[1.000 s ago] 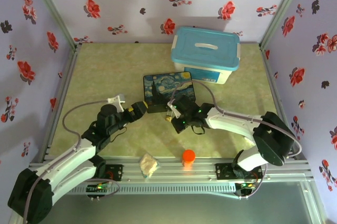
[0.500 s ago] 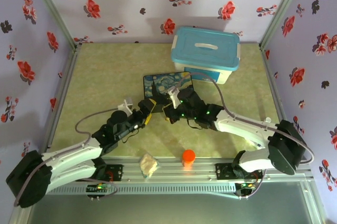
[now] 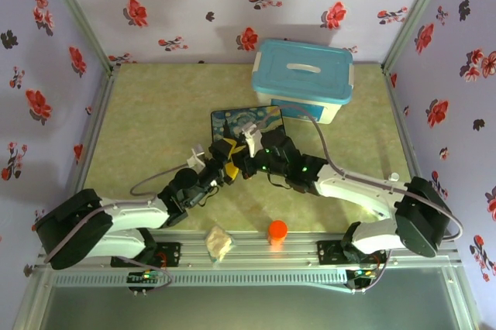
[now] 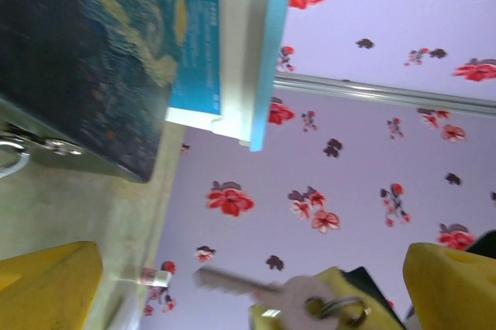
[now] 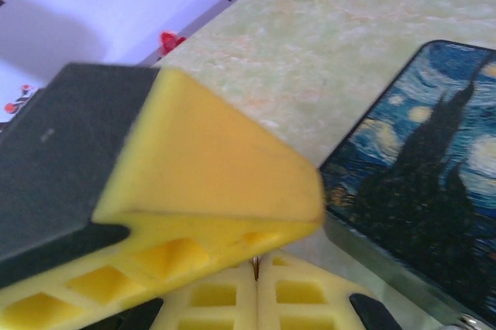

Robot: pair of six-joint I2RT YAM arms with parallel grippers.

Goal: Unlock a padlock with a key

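The right gripper (image 5: pixel 256 290) is clenched, its two yellow fingers pressed flat together with only a thin dark sliver showing in the seam. In the left wrist view the key (image 4: pixel 260 290) sticks out sideways from that grip, its blade free in the air and a small ring (image 4: pixel 346 312) hanging at its head. The left gripper (image 3: pixel 225 161) is released, with its yellow fingers (image 4: pixel 46 283) spread wide. The key lies in the gap between them and touches neither. From the right wrist camera one of those left fingers (image 5: pixel 209 183) crosses just above the closed right fingers. From above, the two grippers meet tip to tip at the middle of the table (image 3: pixel 155 113), right at the near edge of the painted box (image 3: pixel 248 125). This is a flat dark blue box with a swirling night-sky picture on its lid. A silver loop (image 4: pixel 9 156) hangs at the box's front edge beside a small metal fitting. Whether it is a shackle or the box's own clasp cannot be told. Behind the box, just beyond its far corner, stands a white tub with a blue lid (image 3: pixel 304 82). At the near rail, between the arm bases, stand an orange cylinder (image 3: pixel 277 231) and a pale crumpled lump (image 3: pixel 219 242), both well apart from the grippers.
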